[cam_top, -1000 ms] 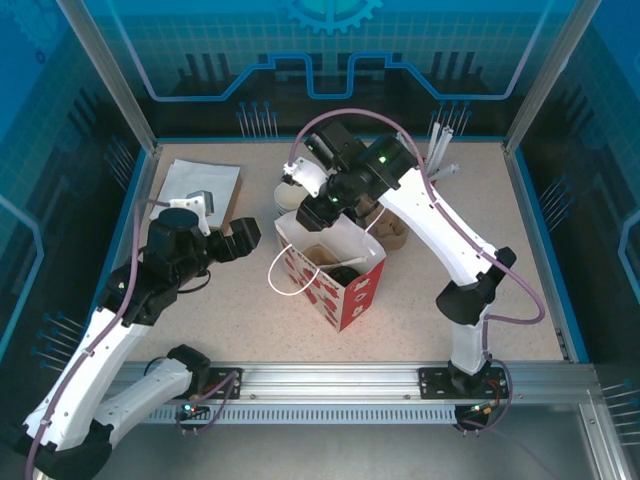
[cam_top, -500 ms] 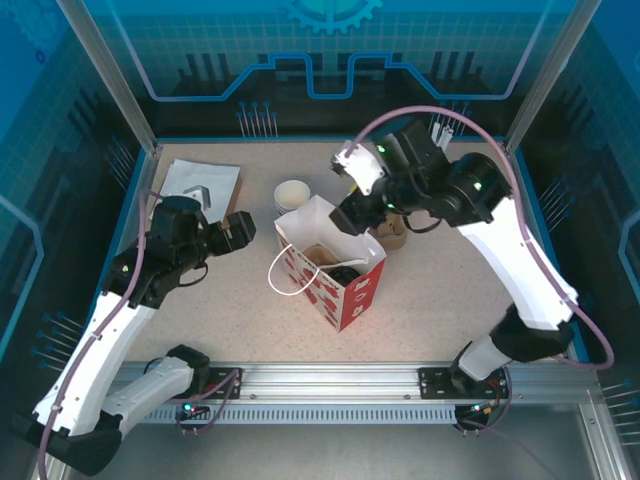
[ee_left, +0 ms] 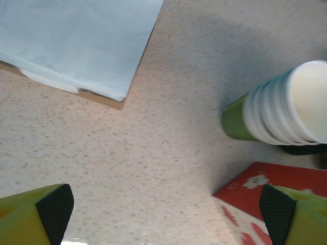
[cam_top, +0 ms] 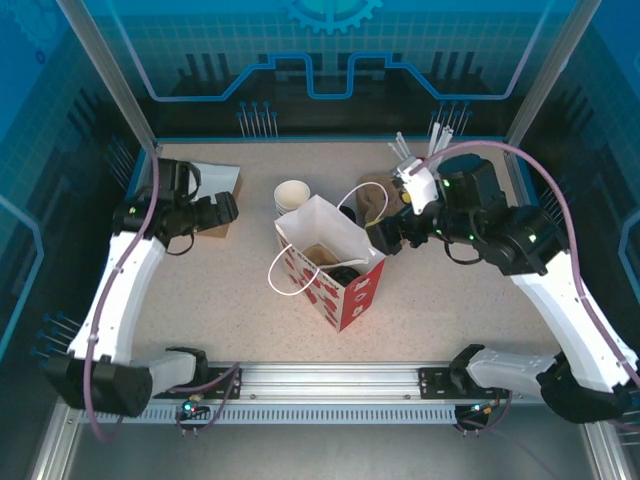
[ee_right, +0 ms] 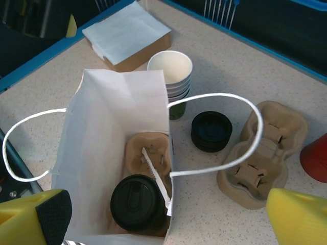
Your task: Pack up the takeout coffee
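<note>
Takeout coffee point(ee_right: 137, 201) in bag point(ee_right: 112, 117), apparently on carrier point(ee_right: 148, 155)

Top view bright & even, lit from overhead; surface point(cam_top: 230, 300) carries only faint soft shadows, w/ dim blue-tinted walls point(cam_top: 60, 200) around. Left wrist view slightly soft, broad shadow across upper right by cup stack point(ee_left: 276, 107). Right wrist view sharp mid-frame, bag point(ee_right: 112, 117) interior near glare-white, fingers point(ee_right: 36, 217) of right end effector point(ee_right: 168, 214) blurred.

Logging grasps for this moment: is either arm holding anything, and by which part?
Nothing is held. The left gripper is open over the table; the right gripper is open above the bag, with the lidded coffee already inside it.
</note>
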### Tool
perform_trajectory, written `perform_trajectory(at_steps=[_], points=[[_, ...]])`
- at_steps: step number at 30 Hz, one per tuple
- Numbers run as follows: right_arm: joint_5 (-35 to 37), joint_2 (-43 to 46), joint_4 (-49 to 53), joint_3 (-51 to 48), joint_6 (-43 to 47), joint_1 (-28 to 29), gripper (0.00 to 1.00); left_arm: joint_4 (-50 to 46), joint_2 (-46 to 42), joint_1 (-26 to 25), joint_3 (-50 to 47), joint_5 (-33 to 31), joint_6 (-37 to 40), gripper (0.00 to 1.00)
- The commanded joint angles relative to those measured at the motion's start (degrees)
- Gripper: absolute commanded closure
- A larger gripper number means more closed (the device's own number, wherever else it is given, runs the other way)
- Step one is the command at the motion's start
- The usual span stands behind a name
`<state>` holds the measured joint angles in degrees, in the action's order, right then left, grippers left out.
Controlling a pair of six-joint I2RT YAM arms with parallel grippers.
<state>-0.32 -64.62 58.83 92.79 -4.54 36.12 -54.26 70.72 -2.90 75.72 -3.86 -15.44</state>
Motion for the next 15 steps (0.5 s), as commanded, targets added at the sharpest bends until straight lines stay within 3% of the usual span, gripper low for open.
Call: perform_trajectory(at_steps=[1, 15], points=[[-0.6, 3.4, -4.8, -3.1, -2.3, -1.7, 0.0, -2.7, 5.8, 0.9, 3.4, -2.8, 8.0, 0.04], [1.1, 7.5, -4.5, -9.7, -3.0, -5.9, 0.0, -5.7, 34.3, 0.9, 17.3, -13.3, 16.6, 0.19]])
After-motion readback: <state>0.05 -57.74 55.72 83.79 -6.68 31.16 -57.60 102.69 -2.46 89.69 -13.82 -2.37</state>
